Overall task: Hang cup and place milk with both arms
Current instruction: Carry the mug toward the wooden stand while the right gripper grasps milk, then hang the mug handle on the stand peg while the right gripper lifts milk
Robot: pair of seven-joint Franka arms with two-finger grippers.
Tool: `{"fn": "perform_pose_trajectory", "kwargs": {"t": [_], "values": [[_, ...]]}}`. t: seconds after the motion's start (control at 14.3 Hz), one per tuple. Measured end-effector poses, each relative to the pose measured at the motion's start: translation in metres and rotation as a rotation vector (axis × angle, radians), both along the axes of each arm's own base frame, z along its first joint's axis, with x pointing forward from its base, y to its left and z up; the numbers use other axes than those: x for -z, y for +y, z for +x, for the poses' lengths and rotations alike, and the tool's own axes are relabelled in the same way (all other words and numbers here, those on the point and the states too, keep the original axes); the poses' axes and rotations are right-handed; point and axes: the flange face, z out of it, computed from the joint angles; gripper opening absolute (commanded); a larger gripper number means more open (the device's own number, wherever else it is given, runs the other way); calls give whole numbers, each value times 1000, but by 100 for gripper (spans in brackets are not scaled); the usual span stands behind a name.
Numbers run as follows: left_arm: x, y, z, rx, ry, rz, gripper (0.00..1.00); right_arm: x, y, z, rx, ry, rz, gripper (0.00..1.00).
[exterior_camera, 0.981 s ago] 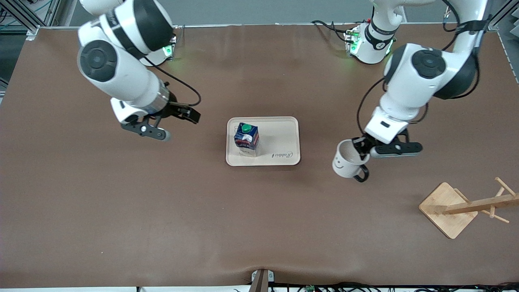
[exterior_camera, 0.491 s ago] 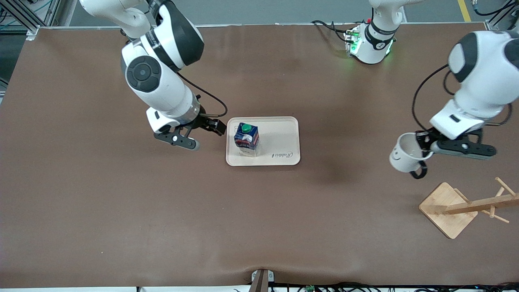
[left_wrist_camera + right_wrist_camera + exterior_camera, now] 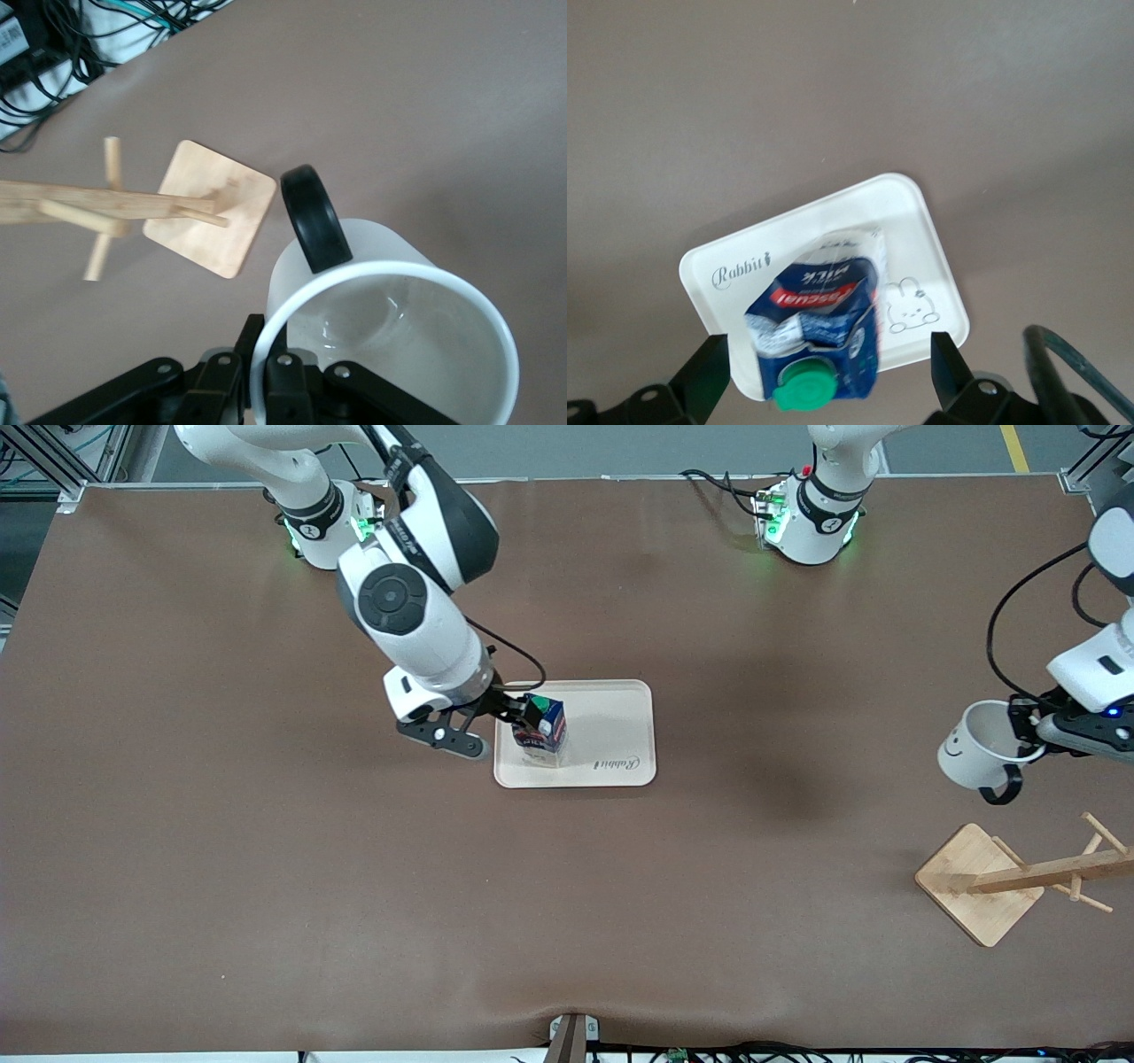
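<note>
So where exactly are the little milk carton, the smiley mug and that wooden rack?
milk carton [image 3: 539, 729]: front view, on its red-and-white label.
smiley mug [image 3: 967, 755]: front view, on its white side beside the drawn face.
wooden rack [image 3: 974, 872]: front view, on its flat square base.

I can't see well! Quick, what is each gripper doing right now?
Left gripper: shut on the cup, in the air near the wooden rack.
Right gripper: open, fingers still well above the milk on the tray.
</note>
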Motion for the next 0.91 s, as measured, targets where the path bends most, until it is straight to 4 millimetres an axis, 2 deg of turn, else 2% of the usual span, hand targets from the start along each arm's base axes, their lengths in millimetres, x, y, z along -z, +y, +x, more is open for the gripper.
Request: {"fn": "perform_pose_trajectory", "kwargs": {"t": [0.14,0.35,0.63,0.77,0.91], "values": [[-2,19,9,34,-7,5,0,11,15,-5,-11,8,-9,100],[5,41,23,88,-4,6,0,27,24,-7,-27,15,-26,100],[12,57,32,142,0,9,0,49,37,-12,-33,3,-55,100],[7,61,35,169,-9,17,0,61,42,-13,-31,-10,-74,56],[5,66,39,189,-15,21,0,70,43,-14,-37,-12,-92,7]]}}
